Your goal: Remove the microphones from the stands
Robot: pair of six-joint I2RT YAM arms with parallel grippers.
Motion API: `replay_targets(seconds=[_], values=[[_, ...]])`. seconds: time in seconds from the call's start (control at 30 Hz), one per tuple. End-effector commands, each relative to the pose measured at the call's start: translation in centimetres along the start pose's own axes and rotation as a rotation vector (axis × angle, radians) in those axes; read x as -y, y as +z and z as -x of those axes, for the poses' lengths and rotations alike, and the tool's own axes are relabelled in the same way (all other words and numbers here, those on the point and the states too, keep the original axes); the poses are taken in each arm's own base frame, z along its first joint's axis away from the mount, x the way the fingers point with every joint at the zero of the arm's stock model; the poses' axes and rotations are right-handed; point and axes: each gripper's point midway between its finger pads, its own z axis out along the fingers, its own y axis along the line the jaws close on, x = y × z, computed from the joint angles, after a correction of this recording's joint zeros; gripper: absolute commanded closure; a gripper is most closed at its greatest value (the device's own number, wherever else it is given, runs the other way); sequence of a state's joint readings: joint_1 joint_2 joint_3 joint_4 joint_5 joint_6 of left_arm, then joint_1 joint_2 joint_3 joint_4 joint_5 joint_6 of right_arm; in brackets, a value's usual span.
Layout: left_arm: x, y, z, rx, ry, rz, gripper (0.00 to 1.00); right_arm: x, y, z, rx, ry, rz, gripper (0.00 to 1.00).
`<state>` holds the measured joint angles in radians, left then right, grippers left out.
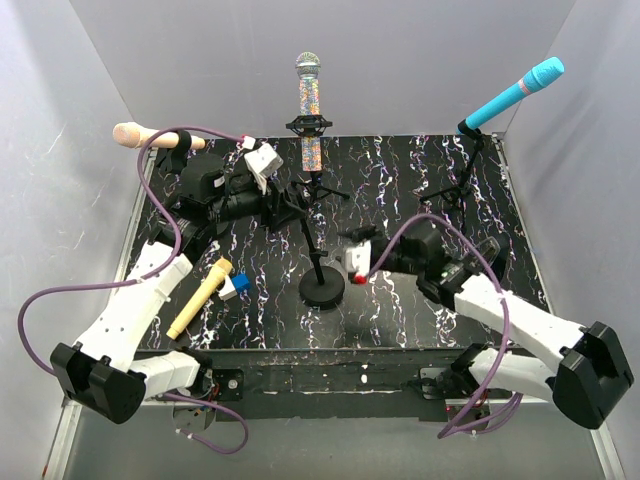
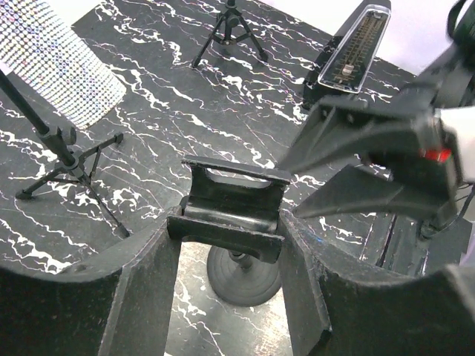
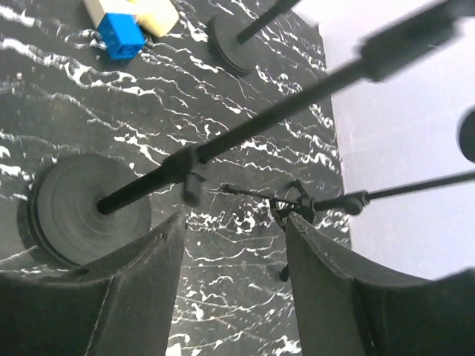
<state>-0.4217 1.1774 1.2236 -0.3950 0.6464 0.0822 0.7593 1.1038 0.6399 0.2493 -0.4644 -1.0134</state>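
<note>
A black round-base stand [image 1: 322,288] stands mid-table, and its pole rises to an empty clip [image 2: 231,215]. My left gripper [image 1: 290,208] holds that clip. In the left wrist view both fingers [image 2: 231,245] press its sides. A yellow microphone [image 1: 200,298] lies on the table left of the stand, also in the right wrist view [image 3: 152,13]. My right gripper [image 1: 352,262] is open and empty beside the pole [image 3: 223,144].
A sparkly microphone [image 1: 310,100] stands in a tripod at the back centre. A cyan microphone [image 1: 515,93] is on a stand back right, and a peach one [image 1: 150,137] back left. A blue-and-white block [image 1: 235,285] lies by the yellow microphone. Grey walls enclose the table.
</note>
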Motion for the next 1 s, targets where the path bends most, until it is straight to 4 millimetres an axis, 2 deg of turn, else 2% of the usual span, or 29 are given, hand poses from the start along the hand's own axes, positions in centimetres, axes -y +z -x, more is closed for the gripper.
replay_targets(seconds=[0.0, 0.13, 0.17, 0.23, 0.37, 0.47, 0.73, 0.97], values=[[0.1, -0.4, 0.9, 0.01, 0.047, -0.008, 0.91, -0.4, -2.4, -0.6, -0.171, 0.591, 0.051, 0.37], [0.6, -0.6, 0.5, -0.006, 0.085, -0.039, 0.91, -0.3, -2.3, -0.1, -0.212, 1.171, 0.16, 0.39], [0.7, -0.7, 0.3, -0.013, 0.093, -0.048, 0.91, 0.1, -2.3, -0.7, -0.199, 1.272, 0.166, 0.38], [1.0, -0.8, 0.1, -0.019, 0.111, -0.066, 0.91, -0.2, -1.9, -0.7, -0.172, 1.42, 0.218, 0.34], [1.1, -1.0, -0.4, -0.032, 0.142, -0.072, 0.91, -0.9, -0.9, -0.1, -0.162, 1.601, 0.373, 0.38], [1.1, -1.2, -0.5, -0.031, 0.168, -0.068, 0.91, -0.9, -0.1, 0.2, -0.131, 1.695, 0.452, 0.39], [1.2, -1.7, -0.4, -0.034, 0.191, -0.061, 0.91, -0.5, 1.4, 0.6, -0.043, 1.803, 0.615, 0.39], [1.2, -1.7, -0.5, -0.029, 0.199, -0.056, 0.91, -0.8, 2.9, -0.3, -0.069, 1.837, 0.621, 0.39]])
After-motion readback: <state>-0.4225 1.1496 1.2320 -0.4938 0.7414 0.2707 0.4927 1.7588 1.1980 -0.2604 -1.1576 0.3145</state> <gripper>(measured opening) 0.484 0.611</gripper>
